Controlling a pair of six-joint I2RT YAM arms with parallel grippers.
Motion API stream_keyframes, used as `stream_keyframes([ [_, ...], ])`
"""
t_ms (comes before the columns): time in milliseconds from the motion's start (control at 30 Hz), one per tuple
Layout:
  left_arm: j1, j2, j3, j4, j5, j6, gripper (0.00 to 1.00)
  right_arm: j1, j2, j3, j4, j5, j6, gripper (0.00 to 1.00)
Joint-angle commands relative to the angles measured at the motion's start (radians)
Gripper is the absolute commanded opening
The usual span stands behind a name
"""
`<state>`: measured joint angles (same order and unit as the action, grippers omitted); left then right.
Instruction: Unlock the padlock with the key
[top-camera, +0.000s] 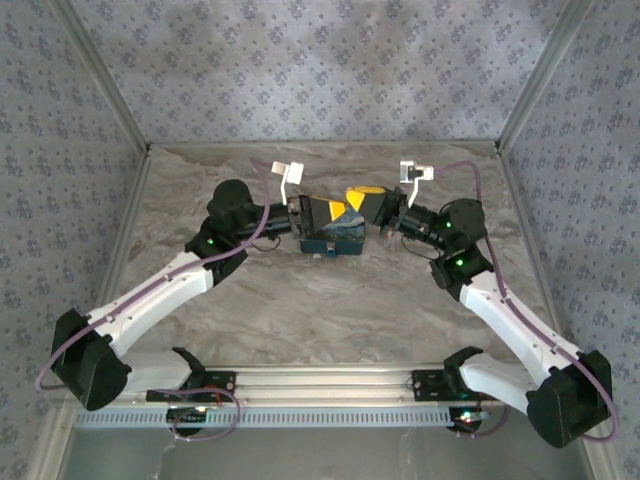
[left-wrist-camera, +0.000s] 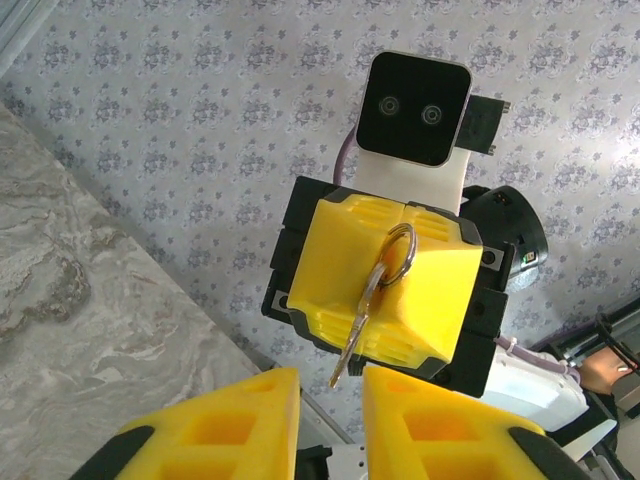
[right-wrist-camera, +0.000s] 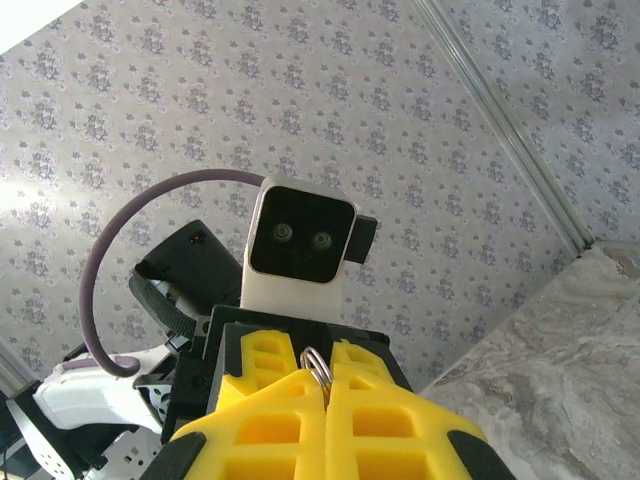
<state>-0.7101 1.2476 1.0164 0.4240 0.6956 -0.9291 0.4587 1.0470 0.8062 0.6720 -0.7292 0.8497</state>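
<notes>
Marble desk (top-camera: 330, 330), patterned walls. Right gripper (left-wrist-camera: 402, 285) jaws pinch key (left-wrist-camera: 362, 310) at ring end, blade hanging toward 6 o'clock, likely kept free for keyhole. Left gripper (left-wrist-camera: 332, 430) jaws spread, empty, facing key. Padlock (top-camera: 330, 240), apparently at front latch of blue box, on desk at 6 o'clock of both grippers

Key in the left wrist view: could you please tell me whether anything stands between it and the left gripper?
Nothing visible does: the key hangs from the shut right gripper, open air down to the left gripper.

Top external: overhead from behind, down onto tabletop (top-camera: 330, 330).
Left wrist: close, facing right tool (left-wrist-camera: 395, 290).
Right wrist: close, facing left tool (right-wrist-camera: 318, 345).
</notes>
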Motion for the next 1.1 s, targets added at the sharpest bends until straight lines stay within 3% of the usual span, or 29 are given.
stream_keyframes([
  [0, -0.007, -0.002, 0.027, 0.053, 0.019, 0.006, 0.21, 0.008, -0.010, -0.006, 0.044, 0.002, 0.012, 0.01],
  [333, -0.008, -0.006, 0.031, 0.057, 0.015, 0.012, 0.02, 0.007, -0.013, -0.024, 0.046, 0.001, 0.014, 0.01],
  [467, -0.007, -0.005, 0.031, 0.062, 0.018, 0.016, 0.00, 0.005, -0.017, -0.032, 0.043, 0.001, 0.013, 0.01],
  [567, -0.007, -0.007, 0.037, 0.044, 0.014, 0.028, 0.00, -0.004, -0.028, -0.035, 0.016, 0.009, 0.005, 0.08],
  [700, -0.007, -0.015, 0.071, -0.095, -0.009, 0.094, 0.00, -0.025, -0.052, -0.042, -0.041, 0.013, -0.014, 0.15],
  [733, -0.008, -0.016, 0.078, -0.125, -0.014, 0.107, 0.00, -0.030, -0.058, -0.041, -0.062, 0.012, -0.024, 0.20],
  [800, -0.007, -0.016, 0.102, -0.211, -0.025, 0.144, 0.00, -0.040, -0.077, -0.042, -0.134, 0.030, -0.048, 0.38],
  [833, -0.005, -0.013, 0.120, -0.272, -0.033, 0.168, 0.00, -0.052, -0.092, -0.051, -0.161, 0.038, -0.056, 0.41],
  [1067, 0.000, 0.055, 0.258, -0.674, -0.072, 0.316, 0.00, -0.141, -0.171, -0.066, -0.392, 0.066, -0.129, 0.49],
])
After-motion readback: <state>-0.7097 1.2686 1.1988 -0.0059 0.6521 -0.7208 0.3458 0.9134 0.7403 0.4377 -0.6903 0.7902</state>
